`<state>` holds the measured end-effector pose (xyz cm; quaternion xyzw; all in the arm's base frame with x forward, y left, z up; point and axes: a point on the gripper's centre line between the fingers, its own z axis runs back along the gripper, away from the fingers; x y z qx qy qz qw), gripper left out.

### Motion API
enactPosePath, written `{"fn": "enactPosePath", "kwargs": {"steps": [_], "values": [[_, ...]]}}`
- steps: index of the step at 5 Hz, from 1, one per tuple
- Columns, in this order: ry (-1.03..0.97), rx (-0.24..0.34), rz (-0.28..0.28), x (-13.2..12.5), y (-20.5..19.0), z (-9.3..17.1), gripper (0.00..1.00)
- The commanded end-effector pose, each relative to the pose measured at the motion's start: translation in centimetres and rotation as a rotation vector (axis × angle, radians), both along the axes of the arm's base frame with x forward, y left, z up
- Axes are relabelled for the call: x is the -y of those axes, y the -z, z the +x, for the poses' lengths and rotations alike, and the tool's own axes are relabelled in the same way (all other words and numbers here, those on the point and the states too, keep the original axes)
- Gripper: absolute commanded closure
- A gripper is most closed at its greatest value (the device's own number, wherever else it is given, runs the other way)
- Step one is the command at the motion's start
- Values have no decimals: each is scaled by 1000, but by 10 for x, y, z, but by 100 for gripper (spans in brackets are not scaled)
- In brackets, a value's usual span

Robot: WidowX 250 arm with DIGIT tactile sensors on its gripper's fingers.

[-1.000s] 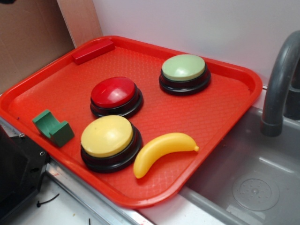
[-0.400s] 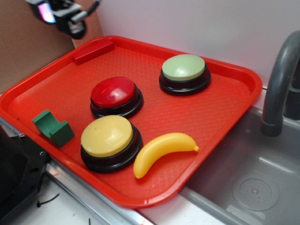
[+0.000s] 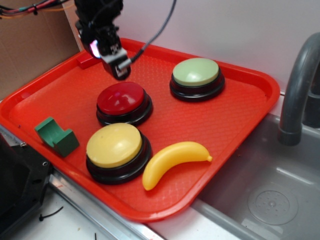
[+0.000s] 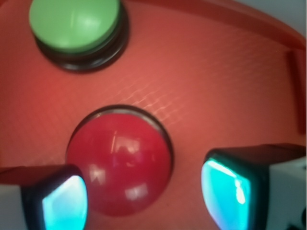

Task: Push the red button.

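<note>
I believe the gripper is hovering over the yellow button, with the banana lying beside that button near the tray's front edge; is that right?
Not quite: the gripper hovers over the red button, not the yellow button. The wrist view shows the red dome directly below, between the open fingers. The rest holds: in the exterior view the banana lies beside the yellow button near the front edge of the tray.

Buzzer buttons, three: red button [image 3: 122, 98], yellow button [image 3: 114, 145], green button [image 3: 196, 72]. Banana [image 3: 173, 159], one. Green block [image 3: 56, 136], one. Red block [image 3: 85, 60], one, largely hidden. Tray [image 3: 250, 107], one.
</note>
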<state>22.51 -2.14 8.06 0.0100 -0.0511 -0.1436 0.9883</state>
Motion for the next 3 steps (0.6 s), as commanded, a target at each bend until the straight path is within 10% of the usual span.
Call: {"fn": "enactPosePath", "kwargs": {"steps": [1, 3], "values": [[49, 5, 35, 9, 22, 1, 0], [43, -53, 55, 11, 20, 9, 0]]}}
